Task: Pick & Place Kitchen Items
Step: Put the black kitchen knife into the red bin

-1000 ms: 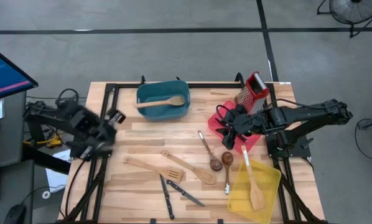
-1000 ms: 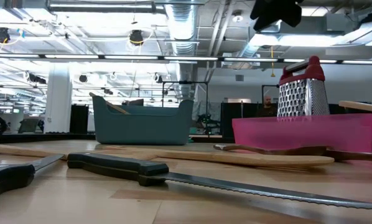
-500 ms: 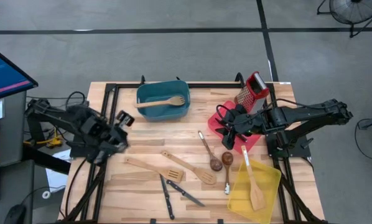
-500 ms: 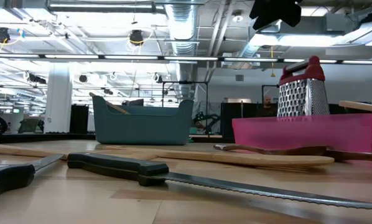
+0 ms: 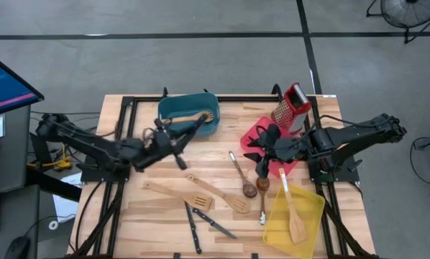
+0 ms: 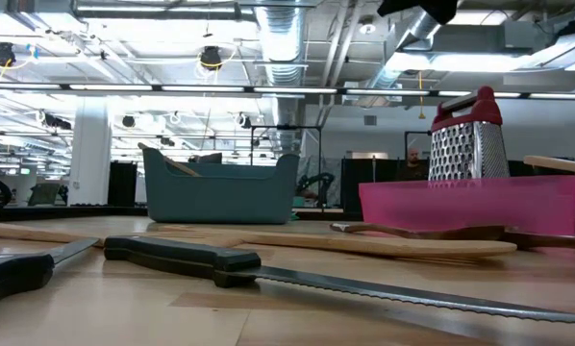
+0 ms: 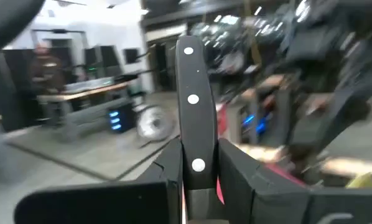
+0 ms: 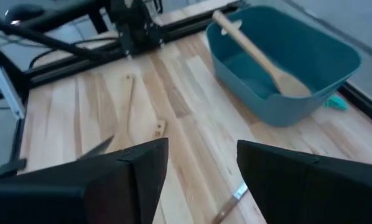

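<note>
My left gripper (image 5: 173, 142) hovers above the table just in front of the teal bin (image 5: 188, 116), shut on a black-handled knife (image 7: 193, 106). My right gripper (image 5: 262, 150) is open and empty above the red bin (image 5: 252, 137); its fingers stand wide apart in the right wrist view (image 8: 201, 168). On the table lie a slotted wooden turner (image 5: 179, 194), a wooden spatula (image 5: 218, 193), two dark-bowled spoons (image 5: 241, 175) (image 5: 262, 196) and two black-handled knives (image 5: 193, 226) (image 5: 216, 224). A wooden fork (image 5: 190, 118) lies in the teal bin. My left gripper pinches the knife's black riveted handle (image 7: 197, 163) between its two fingers. The handle lies along the fingers and sticks out past their tips. The knife is lifted clear of the table. The gripper hides the blade.
A steel grater with a red handle (image 5: 293, 104) stands in the red bin. A yellow bin (image 5: 308, 205) at the near right holds a wooden spatula (image 5: 293, 216). A black frame (image 5: 129, 101) runs around the table top. Bare wood lies between the teal bin and the loose utensils.
My left gripper has swung from the table's left edge toward the right, carrying the knife to the front of the teal bin. My right gripper has risen slightly over the red bin.
</note>
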Controlling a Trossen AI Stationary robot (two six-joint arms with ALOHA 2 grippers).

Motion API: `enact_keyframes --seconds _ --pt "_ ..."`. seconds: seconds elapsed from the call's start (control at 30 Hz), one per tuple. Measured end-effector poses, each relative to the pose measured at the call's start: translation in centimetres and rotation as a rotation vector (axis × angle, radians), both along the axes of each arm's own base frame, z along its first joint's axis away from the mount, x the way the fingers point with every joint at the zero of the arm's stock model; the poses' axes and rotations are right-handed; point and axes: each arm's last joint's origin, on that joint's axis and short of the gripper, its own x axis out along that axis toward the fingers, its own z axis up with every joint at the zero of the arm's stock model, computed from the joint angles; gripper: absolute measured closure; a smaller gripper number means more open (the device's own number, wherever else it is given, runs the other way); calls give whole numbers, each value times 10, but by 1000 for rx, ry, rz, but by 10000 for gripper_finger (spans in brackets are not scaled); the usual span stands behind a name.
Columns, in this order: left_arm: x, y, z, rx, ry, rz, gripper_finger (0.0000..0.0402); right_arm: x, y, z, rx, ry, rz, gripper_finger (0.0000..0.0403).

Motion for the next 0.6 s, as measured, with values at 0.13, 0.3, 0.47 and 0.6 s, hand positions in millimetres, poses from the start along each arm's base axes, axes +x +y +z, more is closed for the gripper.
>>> enact_keyframes --seconds 0.13,0.3,0.47,0.6 --pt "16 -3 -21 104 151 113 353 5 2 -5 -27 16 -19 202" --pt "29 -6 -43 208 303 218 353 19 3 -17 -41 53 -30 202" --pt "35 -7 -53 230 350 255 353 33 2 -34 -59 118 -44 201" --pt "36 -7 -53 230 350 260 353 42 0 -43 -65 141 -59 200"
